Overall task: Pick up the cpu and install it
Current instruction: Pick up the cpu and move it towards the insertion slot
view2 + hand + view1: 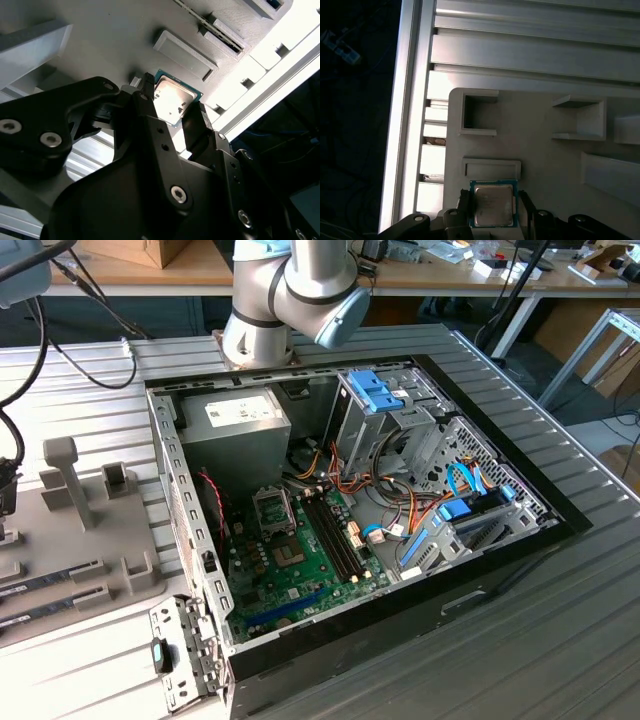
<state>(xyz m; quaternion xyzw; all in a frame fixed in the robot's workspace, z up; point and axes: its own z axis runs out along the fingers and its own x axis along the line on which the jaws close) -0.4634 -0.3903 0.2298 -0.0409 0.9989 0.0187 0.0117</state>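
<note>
Item: cpu (493, 207), silvery plate up, pinched by opposite edges in the pincer (494, 201), likely to keep it level. Location: over grey fixture tray (545, 165), near the table (520, 55) edge

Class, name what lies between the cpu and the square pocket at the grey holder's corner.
A flat rectangular block on the holder lies between cpu and pocket, shown in the first wrist view.

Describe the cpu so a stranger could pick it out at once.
Start at the grey tray with moulded pockets on the ribbed metal table. Over it, the gripper has its black jaws against two opposite edges of the cpu. It is the small flat square with a silvery top and green rim, unlike the plain grey blocks around it.
</note>
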